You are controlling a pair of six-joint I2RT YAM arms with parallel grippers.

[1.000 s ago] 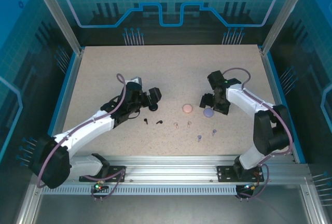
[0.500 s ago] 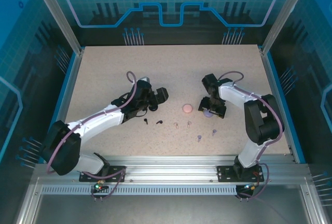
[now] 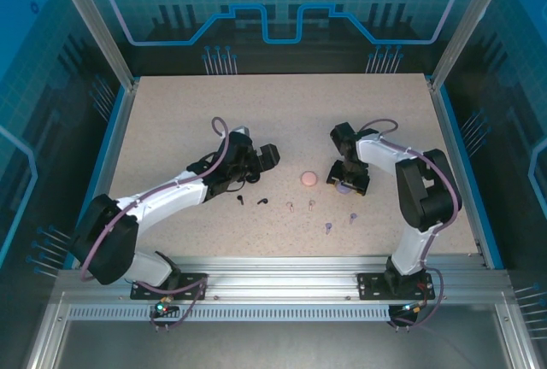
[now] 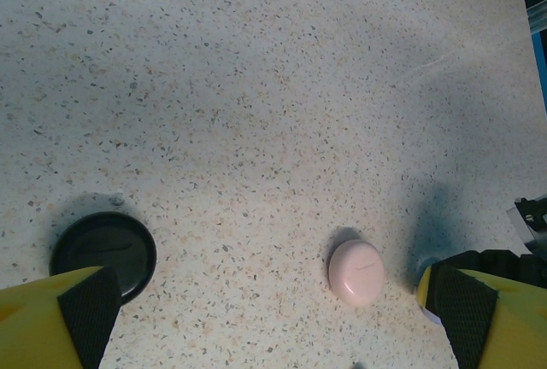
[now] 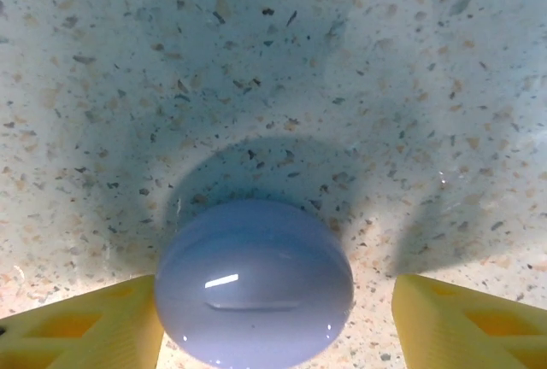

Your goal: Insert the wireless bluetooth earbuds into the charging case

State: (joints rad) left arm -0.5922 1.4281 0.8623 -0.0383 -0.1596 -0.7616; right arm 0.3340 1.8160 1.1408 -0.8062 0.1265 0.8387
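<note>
Left gripper hangs spread wide, black case by 1 finger, pink case near the other. 6 earbuds lie rowed nearer the bases: probably light, stiff, slippery, best pinched across the stem; axes too small to read. Right gripper straddles purple case, jaws apart.
</note>
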